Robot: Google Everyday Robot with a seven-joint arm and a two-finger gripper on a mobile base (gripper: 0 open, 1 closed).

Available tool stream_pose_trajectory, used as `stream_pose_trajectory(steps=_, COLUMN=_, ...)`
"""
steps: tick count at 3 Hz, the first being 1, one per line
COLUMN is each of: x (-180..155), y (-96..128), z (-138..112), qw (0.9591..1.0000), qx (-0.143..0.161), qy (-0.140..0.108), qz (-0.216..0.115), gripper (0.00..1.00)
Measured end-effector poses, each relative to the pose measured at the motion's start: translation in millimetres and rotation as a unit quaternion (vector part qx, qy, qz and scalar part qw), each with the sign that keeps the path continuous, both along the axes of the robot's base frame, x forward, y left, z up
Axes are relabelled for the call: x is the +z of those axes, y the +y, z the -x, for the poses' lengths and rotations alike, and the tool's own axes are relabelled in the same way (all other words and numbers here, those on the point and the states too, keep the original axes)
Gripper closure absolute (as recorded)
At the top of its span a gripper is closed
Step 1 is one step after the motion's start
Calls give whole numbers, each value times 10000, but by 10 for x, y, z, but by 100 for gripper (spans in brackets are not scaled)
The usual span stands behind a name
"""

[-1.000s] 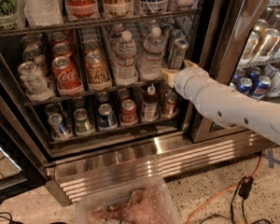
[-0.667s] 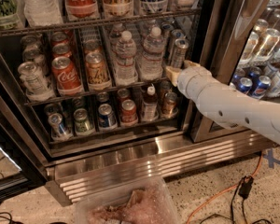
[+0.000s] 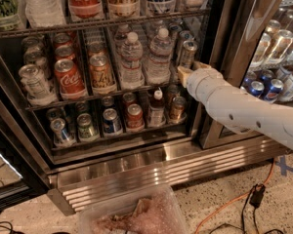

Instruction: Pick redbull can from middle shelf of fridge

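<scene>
The fridge (image 3: 136, 172) stands open, with its wire shelves full of drinks. The redbull can (image 3: 187, 53), slim and silvery, stands upright at the right end of the middle shelf (image 3: 88, 98), in front of another slim can. My gripper (image 3: 191, 69) is at the end of the white arm that reaches in from the right, just in front of and below the redbull can. Its two tan fingertips (image 3: 182, 75) are apart and hold nothing. I cannot tell if they touch the can.
Water bottles (image 3: 132, 57) stand left of the redbull can, then a tan can (image 3: 101, 72) and a Coca-Cola can (image 3: 68, 77). The fridge's door post (image 3: 224, 43) is close on the right. A clear plastic tub (image 3: 136, 213) and cables (image 3: 229, 206) lie on the floor.
My gripper has moved a little right, closer to the redbull can. The cans and bottles have not moved.
</scene>
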State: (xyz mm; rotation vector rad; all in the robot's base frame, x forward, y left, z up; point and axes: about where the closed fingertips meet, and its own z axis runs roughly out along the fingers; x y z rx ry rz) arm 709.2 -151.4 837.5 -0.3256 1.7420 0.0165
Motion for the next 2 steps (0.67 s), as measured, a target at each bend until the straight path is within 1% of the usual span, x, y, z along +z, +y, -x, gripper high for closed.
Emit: stream_pose_trajectory(steps=2, x=-96, y=162, z=-187, qw=9998, qx=189, qy=104, qz=-8, gripper=55)
